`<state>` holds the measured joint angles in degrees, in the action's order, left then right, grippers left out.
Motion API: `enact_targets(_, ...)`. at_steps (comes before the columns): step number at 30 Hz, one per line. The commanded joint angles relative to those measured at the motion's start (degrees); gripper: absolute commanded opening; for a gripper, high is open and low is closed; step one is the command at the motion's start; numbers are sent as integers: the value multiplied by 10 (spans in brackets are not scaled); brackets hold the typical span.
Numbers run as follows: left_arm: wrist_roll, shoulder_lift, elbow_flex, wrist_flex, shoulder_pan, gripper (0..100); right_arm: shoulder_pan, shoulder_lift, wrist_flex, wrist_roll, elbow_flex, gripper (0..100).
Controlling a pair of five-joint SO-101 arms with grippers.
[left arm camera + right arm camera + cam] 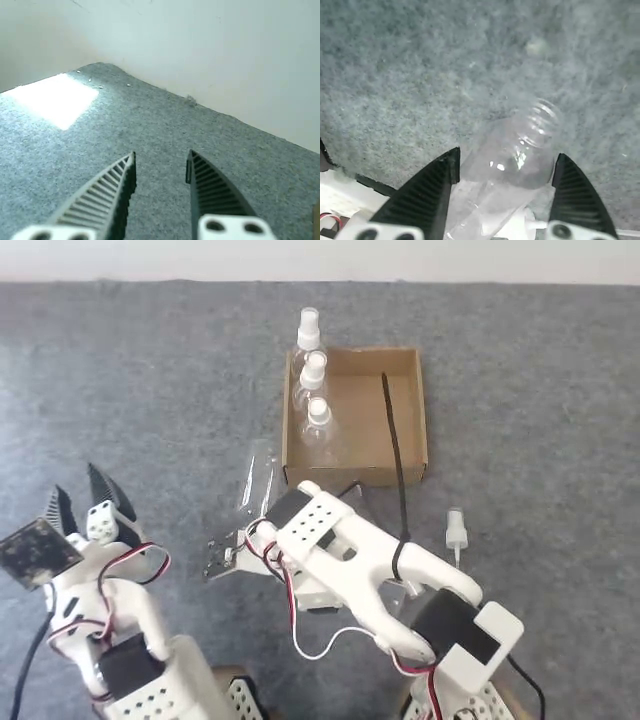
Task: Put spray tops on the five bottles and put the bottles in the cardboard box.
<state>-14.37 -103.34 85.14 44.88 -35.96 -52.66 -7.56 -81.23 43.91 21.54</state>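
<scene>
The left hand (161, 157) hangs released and empty over bare grey carpet on the bench (540, 390), well apart from everything else. The right hand (506, 157) has a clear open-necked bottle (530, 130) inside it, threaded neck pointing away from the hand. Whether the hand presses the bottle or merely brackets it cannot be told.

Seen from above, a lying bottle (255, 475) of clear plastic rests on the bench just beside this hand. I cannot tell whether it is the same one. Just past it stands the cardboard box (405, 415). Three capped bottles (318, 425) stand in a row along the box's left wall. A loose spray top (456, 530) lies on the carpet behind the hand, just beside its arm.
</scene>
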Motion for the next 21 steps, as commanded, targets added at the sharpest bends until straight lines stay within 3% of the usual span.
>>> enact_targets(1, -10, -11, -4, -22, -1, 156, -6, 3, 11, 8, -3, 256)
enact_targets(6, -9, -11, -1, -25, -1, 156, -5, -25, 14, 8, -6, 241)
enact_targets(12, -9, -11, -1, -25, -1, 156, -4, -73, 4, 4, -52, 113)
enact_targets(21, -9, -11, -1, -25, 0, 156, -4, -41, -29, -52, -74, 102)
